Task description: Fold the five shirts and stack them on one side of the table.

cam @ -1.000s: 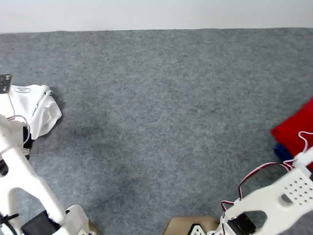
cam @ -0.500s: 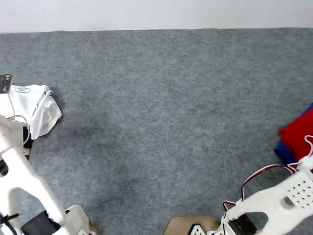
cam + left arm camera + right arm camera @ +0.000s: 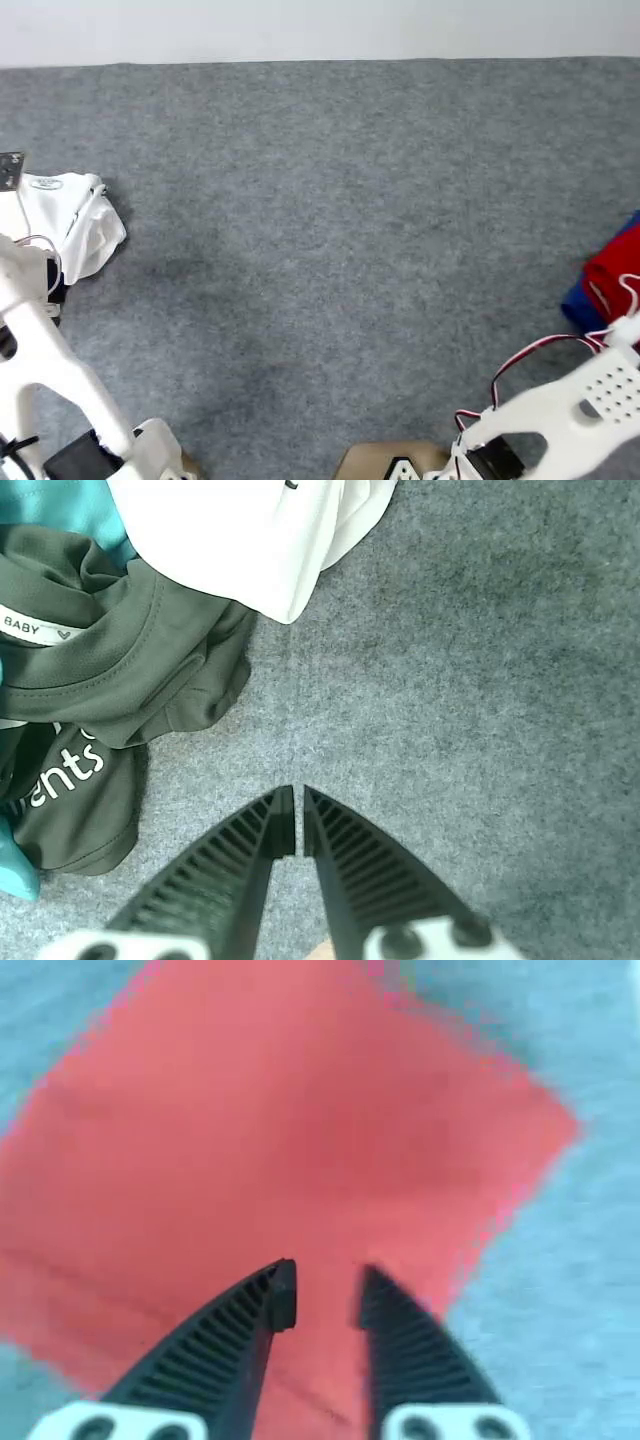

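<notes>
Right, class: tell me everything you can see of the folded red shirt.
The folded red shirt looks like plain soft cloth, laid in a flat, roughly square shape. It lies on a blue garment, whose edge peeks out beneath, on the grey felt table. The right gripper hangs over it, open.

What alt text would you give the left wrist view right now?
The left claw, shut and empty, hangs over grey mat beside a crumpled heap: a dark green shirt, a white shirt and a teal shirt.
</notes>
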Robot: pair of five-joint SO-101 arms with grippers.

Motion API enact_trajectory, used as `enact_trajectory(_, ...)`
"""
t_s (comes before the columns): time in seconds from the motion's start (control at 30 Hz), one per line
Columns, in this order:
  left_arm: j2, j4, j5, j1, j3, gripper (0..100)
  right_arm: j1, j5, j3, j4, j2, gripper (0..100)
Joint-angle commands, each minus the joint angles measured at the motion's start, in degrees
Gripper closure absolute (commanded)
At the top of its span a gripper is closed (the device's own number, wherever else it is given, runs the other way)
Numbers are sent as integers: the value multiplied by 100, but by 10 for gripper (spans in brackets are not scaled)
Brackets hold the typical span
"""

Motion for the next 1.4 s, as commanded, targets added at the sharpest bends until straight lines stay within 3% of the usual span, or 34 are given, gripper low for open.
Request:
enact_trajectory(0.0, -132, 114, -9, 44, -22, 967, -295, 18, -185, 769, -479, 976)
enact_trajectory(0.43, -132, 123, 0, 44, -22, 967, -488, 44, -193, 1640, 479, 988)
enact_trajectory(0.6, -132, 123, 0, 53, -22, 967, -523, 9, -580, 1930, -163, 988)
enact_trajectory(0.8, -141, 123, 0, 53, -22, 967, -1068, 0, -756, 2053, -523, 988)
enact_trajectory(1.13, -141, 123, 0, 53, -22, 967, -1437, -387, -879, 2105, 1130, 988)
enact_trajectory(1.37, -149, 123, 0, 53, -22, 967, -1411, -404, -1310, 2185, 189, 988)
